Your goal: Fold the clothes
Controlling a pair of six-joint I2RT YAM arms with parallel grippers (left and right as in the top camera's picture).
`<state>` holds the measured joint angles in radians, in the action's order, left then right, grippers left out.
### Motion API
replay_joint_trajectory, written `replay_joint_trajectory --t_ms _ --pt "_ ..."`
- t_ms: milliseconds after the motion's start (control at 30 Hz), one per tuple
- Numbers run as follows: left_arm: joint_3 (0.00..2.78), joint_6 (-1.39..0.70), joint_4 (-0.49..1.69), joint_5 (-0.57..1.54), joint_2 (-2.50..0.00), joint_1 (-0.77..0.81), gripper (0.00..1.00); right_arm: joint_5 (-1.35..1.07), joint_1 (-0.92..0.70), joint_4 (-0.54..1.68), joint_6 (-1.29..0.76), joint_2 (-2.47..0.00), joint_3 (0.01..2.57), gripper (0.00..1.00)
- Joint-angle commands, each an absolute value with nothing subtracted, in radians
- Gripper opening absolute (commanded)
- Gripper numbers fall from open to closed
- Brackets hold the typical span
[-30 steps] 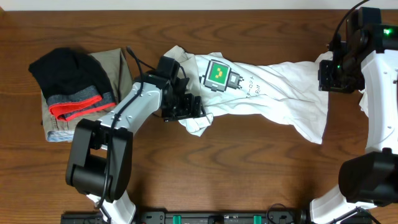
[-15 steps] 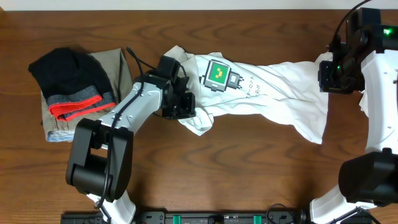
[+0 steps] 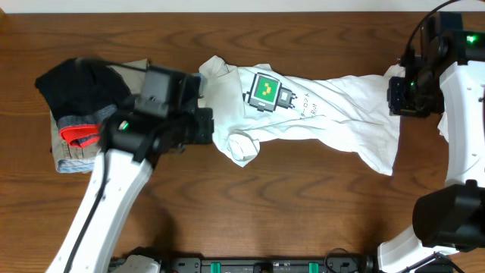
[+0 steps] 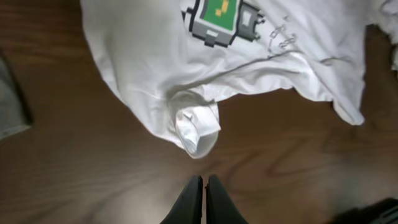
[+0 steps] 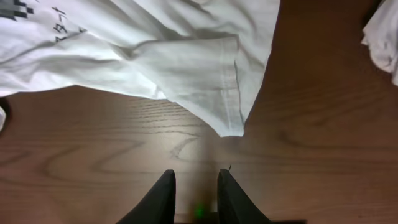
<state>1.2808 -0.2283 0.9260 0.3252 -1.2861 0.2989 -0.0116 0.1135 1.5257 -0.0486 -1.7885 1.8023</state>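
Overhead, left arm (image 3: pixel 114 174) is raised beside the T-shirt (image 3: pixel 341 106), left fingers (image 4: pixel 189 199) pinched together, empty; right fingers (image 5: pixel 161 193) are parted narrowly. T-shirt's stretched left-to-right across the table (image 3: pixel 303 212), print end leftward.

The dark wooden table (image 3: pixel 303 212) carries a rumpled white T-shirt (image 3: pixel 333 114), with a stack (image 3: pixel 72 152) of khaki, grey-and-red and black pieces well to the T-shirt's left.
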Motion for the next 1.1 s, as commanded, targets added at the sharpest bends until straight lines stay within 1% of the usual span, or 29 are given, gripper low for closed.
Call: replay_joint_trajectory --t_ms 0,33,67,100,133,167,267,367,467,667,867,933,967,1033,1067 --pt "1.276 -0.245 0.937 0.294 -1.280 0.296 0.06 -0.023 0.124 1.508 -0.081 -1.773 1.753 0.22" --pt "1.268 -0.274 0.931 0.294 -1.286 0.296 0.14 -0.031 0.124 1.492 -0.081 -1.773 1.729 0.21" --pt "1.260 -0.297 0.923 0.294 -1.295 0.296 0.33 -0.034 0.124 1.483 -0.081 -1.773 1.717 0.21" --pt "1.252 -0.313 0.911 0.294 -1.310 0.296 0.43 -0.035 0.124 1.472 -0.081 -1.773 1.700 0.22" --pt "1.245 -0.324 0.896 0.294 -1.328 0.296 0.50 -0.035 0.124 1.462 -0.081 -1.773 1.685 0.21" --pt "1.240 -0.336 0.867 0.294 -1.366 0.296 0.59 -0.034 0.124 1.449 -0.081 -1.773 1.665 0.21" --pt "1.238 -0.396 0.815 0.298 -1.458 0.297 0.66 -0.034 0.124 1.427 -0.080 -1.773 1.639 0.21" --pt "1.238 -0.475 0.781 0.303 -1.567 0.300 0.67 -0.034 0.124 1.422 -0.072 -1.773 1.633 0.20" --pt "1.238 -0.550 0.749 0.363 -1.680 0.301 0.67 -0.034 0.124 1.422 -0.065 -1.773 1.633 0.20" --pt "1.238 -0.556 0.656 0.484 -1.853 0.301 0.67 -0.035 0.124 1.412 -0.062 -1.773 1.633 0.20" --pt "1.238 -0.556 0.654 0.489 -1.923 0.307 0.67 -0.035 0.124 1.413 -0.062 -1.773 1.633 0.19" --pt "1.238 -0.556 0.653 0.490 -1.925 0.317 0.63 -0.035 0.124 1.412 -0.062 -1.773 1.633 0.19" --pt "1.238 -0.556 0.653 0.491 -1.924 0.324 0.59 -0.035 0.124 1.412 -0.062 -1.773 1.633 0.18" --pt "1.239 -0.556 0.652 0.490 -1.924 0.337 0.47 -0.035 0.124 1.413 -0.062 -1.773 1.633 0.18" --pt "1.239 -0.556 0.650 0.490 -1.924 0.345 0.43 -0.035 0.124 1.414 -0.062 -1.773 1.633 0.16"
